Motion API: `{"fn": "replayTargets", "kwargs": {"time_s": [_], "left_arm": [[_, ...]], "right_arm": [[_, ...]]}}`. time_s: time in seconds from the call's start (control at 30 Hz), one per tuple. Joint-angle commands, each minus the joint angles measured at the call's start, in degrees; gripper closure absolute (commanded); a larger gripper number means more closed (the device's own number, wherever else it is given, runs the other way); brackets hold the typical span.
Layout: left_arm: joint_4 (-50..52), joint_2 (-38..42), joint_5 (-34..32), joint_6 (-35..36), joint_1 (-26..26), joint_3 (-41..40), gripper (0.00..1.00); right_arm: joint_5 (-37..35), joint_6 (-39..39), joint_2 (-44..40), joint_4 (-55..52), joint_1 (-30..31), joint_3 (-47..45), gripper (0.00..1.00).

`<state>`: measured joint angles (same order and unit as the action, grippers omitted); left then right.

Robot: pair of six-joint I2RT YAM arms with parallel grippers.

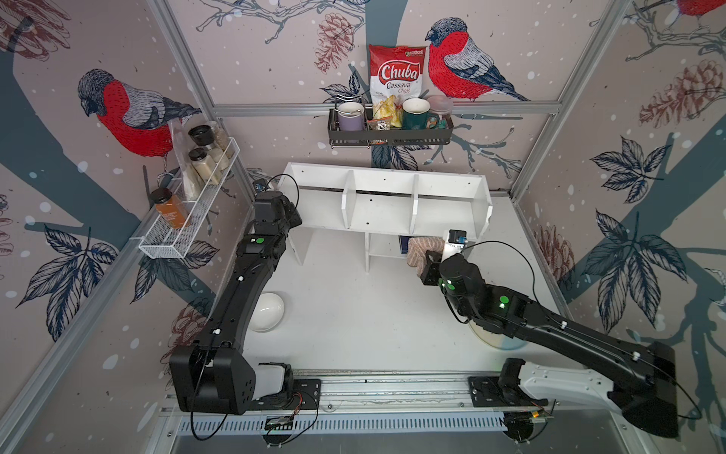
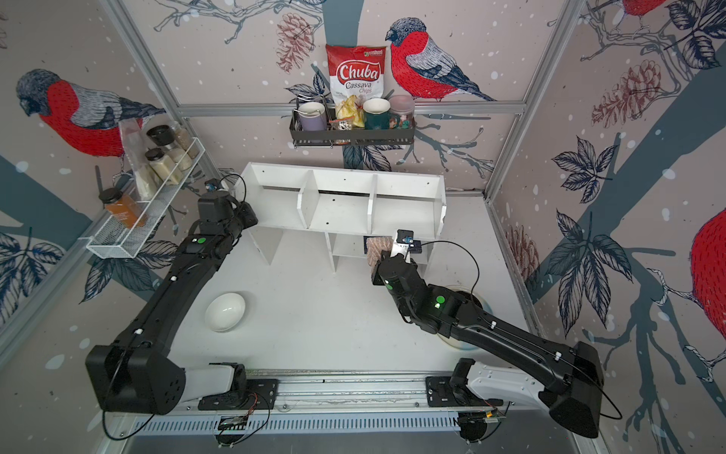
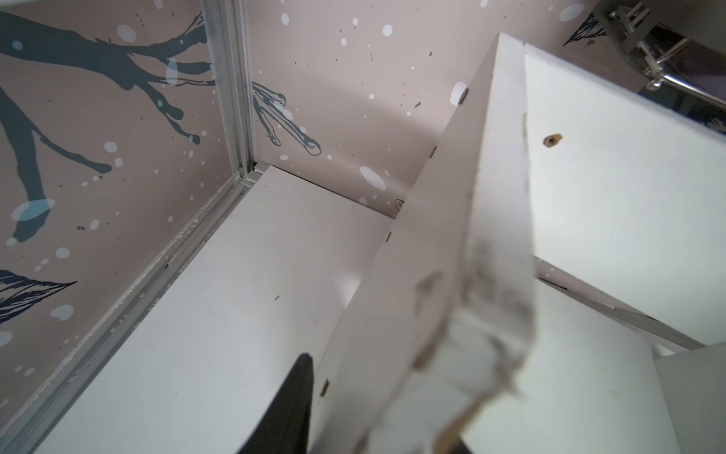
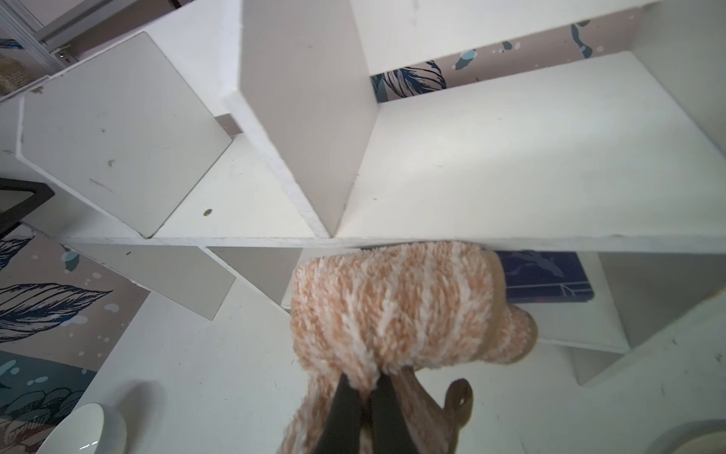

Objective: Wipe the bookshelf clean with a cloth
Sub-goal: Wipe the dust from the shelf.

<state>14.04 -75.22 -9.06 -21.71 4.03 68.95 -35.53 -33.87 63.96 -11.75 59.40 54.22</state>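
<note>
Bird-and-pinecone wallpaper surrounds a white bench [image 1: 353, 314], with the bookshelf [image 1: 385, 212] standing at its far side against the back wall, its three upper compartments empty. On the right, the right hand [image 4: 363, 397] is pinched tight on the cloth [image 4: 393, 306], which is bunched into a fluffy roll. The top of the roll touches the front edge of the long shelf board, right of centre, just in front of the small lower shelf where a dark blue book [image 4: 546, 279] lies. On the left, the left hand [image 1: 292, 218] is at the bookshelf's left end panel. Its wrist view shows one dark finger [image 3: 290, 405] against the panel's outer face, but whether the hand actually clamps the panel cannot be told. A white bowl [image 1: 267, 312] sits on the bench near the left arm. The step in hand appears to be wiping the board's front edge. To do it well, the roll should stay pressed evenly against the wood and sweep sideways in one steady pass, with the pinch kept firm. The left hand should brace the unit so it does not slide, and the cloth's loose tail should stay clear of the book.
</note>
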Motion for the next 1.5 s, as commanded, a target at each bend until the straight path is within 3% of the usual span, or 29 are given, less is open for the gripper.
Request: {"fn": "replayTargets", "kwargs": {"time_s": [0.0,0.17,0.27,0.37,0.47,0.63,0.73,0.8,0.93,1.1,1.2,1.33,1.47], "left_arm": [[-1.8,0.6,5.4,-0.9,1.3,-0.3,0.76],[2.2,2.2,-0.5,1.9,4.7,0.2,1.0],[4.9,4.3,-4.5,1.6,4.9,-0.5,1.0],[5.5,6.3,-7.9,2.2,4.9,-2.1,1.0],[6.2,6.7,-9.8,3.5,4.8,-2.2,1.0],[6.4,6.3,-10.3,4.5,4.8,-1.9,1.0],[6.0,5.6,-9.3,6.2,4.4,-1.4,1.0],[5.7,4.6,-6.2,7.3,3.8,-1.0,1.0],[4.8,2.3,-0.7,8.7,3.7,-0.3,1.0],[4.8,1.6,-1.0,9.4,3.4,-0.4,1.0],[4.7,1.9,-1.1,9.8,3.2,-0.8,1.0],[4.6,1.5,-0.1,10.3,2.7,-1.1,1.0],[4.9,1.5,0.0,11.1,2.6,-0.8,1.0]], "right_arm": [[1.6,4.4,5.7,3.8,0.6,3.9,1.0],[3.1,6.5,16.5,7.2,0.8,11.5,1.0],[3.1,7.4,21.7,8.4,0.9,15.4,1.0],[-1.3,8.2,22.5,8.4,0.4,16.1,1.0],[-1.1,6.1,16.6,8.1,-4.4,9.9,1.0],[2.0,4.3,0.0,4.7,-19.9,-1.6,1.0],[8.7,3.3,-7.2,3.8,-30.7,-6.1,1.0],[12.0,4.5,-8.6,2.9,-33.7,-5.9,1.0],[10.4,8.6,-5.8,2.9,-26.8,-3.5,1.0],[5.7,12.0,4.1,6.8,-13.2,2.0,1.0],[5.6,12.4,10.8,6.6,-9.6,7.1,1.0],[3.9,11.3,10.9,4.9,-11.8,8.1,1.0],[8.5,8.1,2.8,3.6,-23.7,1.9,1.0]]}}
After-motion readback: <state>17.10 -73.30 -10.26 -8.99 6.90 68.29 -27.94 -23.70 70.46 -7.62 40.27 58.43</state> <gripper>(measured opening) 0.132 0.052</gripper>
